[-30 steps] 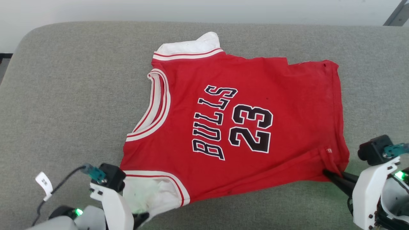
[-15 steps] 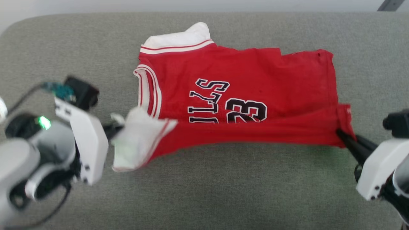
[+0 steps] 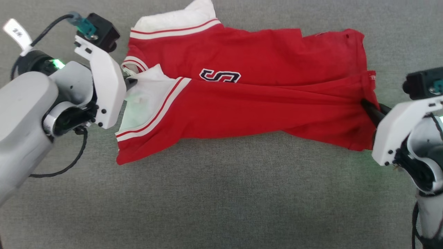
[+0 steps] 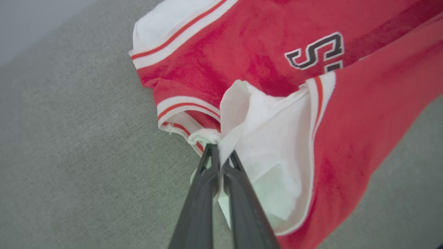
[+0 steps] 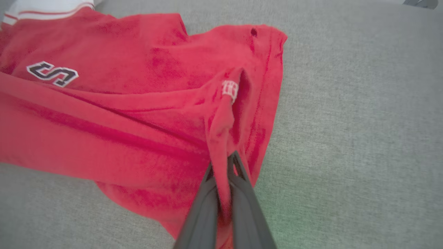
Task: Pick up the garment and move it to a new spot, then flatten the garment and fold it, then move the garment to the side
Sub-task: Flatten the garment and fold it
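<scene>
Bright, even light with hardly a shadow.
We find the head view sharp, with only a faint soft shadow on the grey cushion (image 3: 221, 193) along the near edge of the garment (image 3: 242, 110). A green glow tints the white sleeve beside the left gripper (image 3: 129, 81) and the cushion near the right gripper (image 3: 366, 103). In both wrist views we see the fingers (image 4: 202, 207) blurred close to the lens and the cloth slightly soft.
</scene>
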`<state>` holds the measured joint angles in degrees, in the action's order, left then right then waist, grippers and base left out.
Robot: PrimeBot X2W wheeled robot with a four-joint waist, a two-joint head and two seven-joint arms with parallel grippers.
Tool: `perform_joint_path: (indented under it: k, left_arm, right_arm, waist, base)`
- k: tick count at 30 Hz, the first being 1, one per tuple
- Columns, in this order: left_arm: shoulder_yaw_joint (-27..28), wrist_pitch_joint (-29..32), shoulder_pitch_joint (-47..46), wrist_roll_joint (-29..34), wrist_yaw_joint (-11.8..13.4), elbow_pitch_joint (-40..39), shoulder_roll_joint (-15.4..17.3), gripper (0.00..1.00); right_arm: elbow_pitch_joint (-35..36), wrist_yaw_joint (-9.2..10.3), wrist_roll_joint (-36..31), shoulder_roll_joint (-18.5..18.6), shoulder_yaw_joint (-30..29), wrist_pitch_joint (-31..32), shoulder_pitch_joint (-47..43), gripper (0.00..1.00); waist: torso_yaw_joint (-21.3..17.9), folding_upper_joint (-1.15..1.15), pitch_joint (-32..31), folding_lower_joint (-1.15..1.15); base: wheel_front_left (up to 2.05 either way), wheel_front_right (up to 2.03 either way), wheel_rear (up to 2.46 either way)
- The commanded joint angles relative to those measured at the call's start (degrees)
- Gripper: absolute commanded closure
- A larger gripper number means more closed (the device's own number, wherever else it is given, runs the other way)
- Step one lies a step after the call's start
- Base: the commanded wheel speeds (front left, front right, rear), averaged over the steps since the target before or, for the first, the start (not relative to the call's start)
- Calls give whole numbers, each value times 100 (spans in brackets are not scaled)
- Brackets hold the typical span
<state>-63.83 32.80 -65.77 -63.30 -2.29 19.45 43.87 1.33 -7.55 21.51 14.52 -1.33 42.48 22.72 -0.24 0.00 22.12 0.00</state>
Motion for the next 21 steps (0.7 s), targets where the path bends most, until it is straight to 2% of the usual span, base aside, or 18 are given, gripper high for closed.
perform_joint_path:
  k: [1, 6, 9, 10, 11, 12, 13, 17, 21]
  left_arm:
    - [-5, 16, -74, 35, -13, 75, 42, 100]
    - [-110, 113, -126, -140, -287, 1036, -457, 100]
    - [-163, 216, -111, -278, -365, 1553, -672, 100]
    - [-169, 243, -93, -322, -391, 1712, -741, 87]
    - [-184, 269, -89, -320, -396, 1855, -805, 66]
    - [-199, 304, -91, -352, -414, 1993, -853, 46]
    - [-210, 309, -92, -379, -431, 2098, -889, 1]
    - [-113, 201, -251, -494, -475, 2245, -989, 0]
    - [-28, 164, -333, -575, -497, 2162, -889, 0]
  right_arm:
    - [-32, 13, -56, 23, -20, 17, 48, 100]
    - [-575, 12, -254, -160, 53, 265, 365, 100]
    - [-808, 12, -313, -225, 118, 374, 517, 64]
    - [-876, 11, -322, -225, 173, 421, 558, 55]
    - [-923, 11, -338, -223, 189, 452, 592, 20]
    - [-982, 11, -334, -249, 186, 473, 630, 0]
    - [-1017, 10, -326, -262, 215, 495, 677, 0]
    - [-931, 8, -263, -225, 240, 484, 767, 0]
    - [-594, 7, -199, -165, 134, 373, 669, 0]
  waist:
    - [-23, 0, 68, 0]
    - [-45, 0, 219, 0]
    - [-53, 0, 256, 0]
    - [-57, 0, 266, 0]
    - [-57, 0, 272, 0]
    - [-59, 0, 273, 0]
    - [-58, 0, 270, 0]
    - [-43, 0, 223, 0]
    - [-9, 0, 138, 0]
  base:
    - [0, 0, 0]
    - [0, 0, 0]
    - [0, 0, 0]
    - [0, 0, 0]
    - [0, 0, 0]
    - [0, 0, 0]
    - [0, 0, 0]
    - [0, 0, 0]
    - [0, 0, 0]
